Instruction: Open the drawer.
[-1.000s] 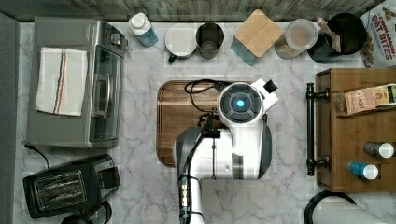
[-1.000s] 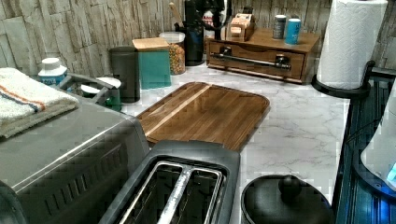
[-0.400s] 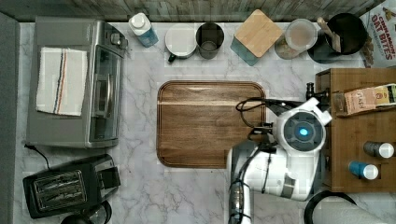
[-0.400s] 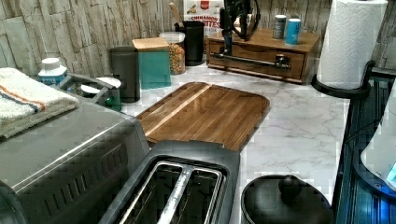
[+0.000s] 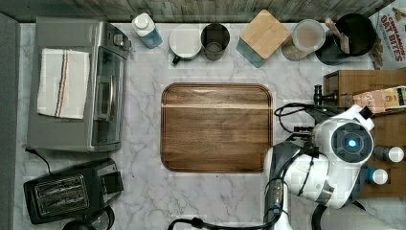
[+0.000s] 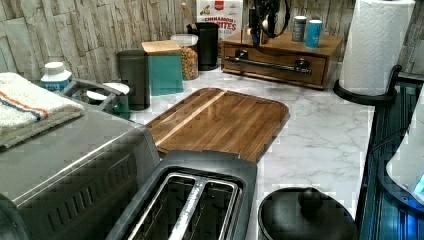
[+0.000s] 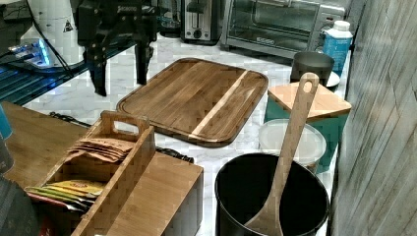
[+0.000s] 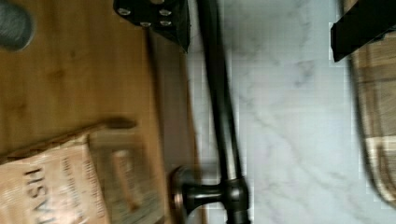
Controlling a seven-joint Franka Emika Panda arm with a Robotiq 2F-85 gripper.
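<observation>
You have the arm (image 5: 330, 163) over the drawer unit at the top view's right, and the drawer (image 6: 272, 64) is closed, its front flush with the wooden box, at the far end of the marble counter (image 6: 320, 135) in the left view. The gripper (image 7: 120, 64) is spread wide and grasps nothing; in the right view both fingers (image 7: 98, 73) hang down with clear air between them.

In the wrist view the long black bar handle (image 8: 219, 107) runs between the two finger pads, but not in the middle: it sits close to the pad (image 8: 161, 18) on the drawer side, and the other pad is well apart, near the cutting board (image 8: 373, 116).

The biggest risk, I think, is the descent. If you go down like this, the near finger can land on the top edge of the wooden box or on the bar itself, and push instead of enclosing it.

Second, the tea packets (image 8: 51, 182) in the small wooden caddy (image 7: 105, 172) stand on top just beside the handle; a low wrist may knock them.

Last, a pull that is not straight outward can jam the drawer or drag the whole box across the counter.
</observation>
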